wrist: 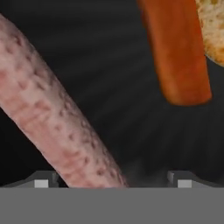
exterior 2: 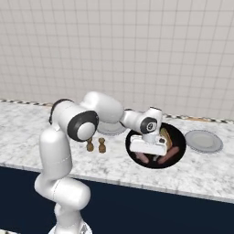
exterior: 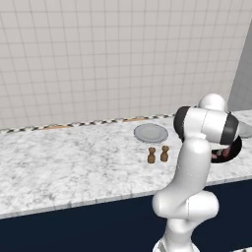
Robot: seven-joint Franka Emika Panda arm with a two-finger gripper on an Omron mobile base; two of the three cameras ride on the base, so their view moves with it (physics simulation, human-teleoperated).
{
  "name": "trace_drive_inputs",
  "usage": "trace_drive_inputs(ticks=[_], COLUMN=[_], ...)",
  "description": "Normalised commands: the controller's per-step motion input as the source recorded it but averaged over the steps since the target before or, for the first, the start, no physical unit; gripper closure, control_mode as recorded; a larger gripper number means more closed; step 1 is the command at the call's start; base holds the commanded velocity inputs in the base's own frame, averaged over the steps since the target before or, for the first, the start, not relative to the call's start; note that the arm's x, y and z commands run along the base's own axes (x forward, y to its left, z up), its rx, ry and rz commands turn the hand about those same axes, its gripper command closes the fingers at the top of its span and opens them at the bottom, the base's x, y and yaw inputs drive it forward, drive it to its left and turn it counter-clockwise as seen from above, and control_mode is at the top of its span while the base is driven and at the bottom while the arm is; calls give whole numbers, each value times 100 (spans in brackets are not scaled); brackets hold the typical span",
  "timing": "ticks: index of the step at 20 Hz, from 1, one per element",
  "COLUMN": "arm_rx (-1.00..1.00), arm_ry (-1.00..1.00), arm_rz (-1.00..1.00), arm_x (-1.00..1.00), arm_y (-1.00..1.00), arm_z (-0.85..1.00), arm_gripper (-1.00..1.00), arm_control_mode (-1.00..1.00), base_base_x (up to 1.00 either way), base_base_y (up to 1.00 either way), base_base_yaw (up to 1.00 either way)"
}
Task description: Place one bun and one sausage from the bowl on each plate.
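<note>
Now the gripper hangs wide open and empty, low inside the bowl, fingertips astride a pale sausage lying slantwise. It looks firm, light and likely to roll, so pinch mid-length. A second, redder sausage and a bun lie just beyond.

bowl mostly behind the arm; bun cut off at frame edge

Arm bent low, jaws spread wide.

Wide shallow black bowl holds reddish-brown sausages and an orange-tan bun; flat light-grey plates at 3 and 9 o'clock
</note>
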Motion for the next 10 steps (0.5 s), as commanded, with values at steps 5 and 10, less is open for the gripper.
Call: trace_drive_inputs(ticks=[5,10], arm_rx=[0,-10], arm_ry=[-5,0], arm_rz=[1,4], arm_x=[-6,-15], arm_y=[-29,12], arm_z=[-27,-24], arm_gripper=[-100,-100], arm_control_mode=[-100,-100], base_base_x=[0,0], base_base_y=[0,0], base_base_yaw=[0,0])
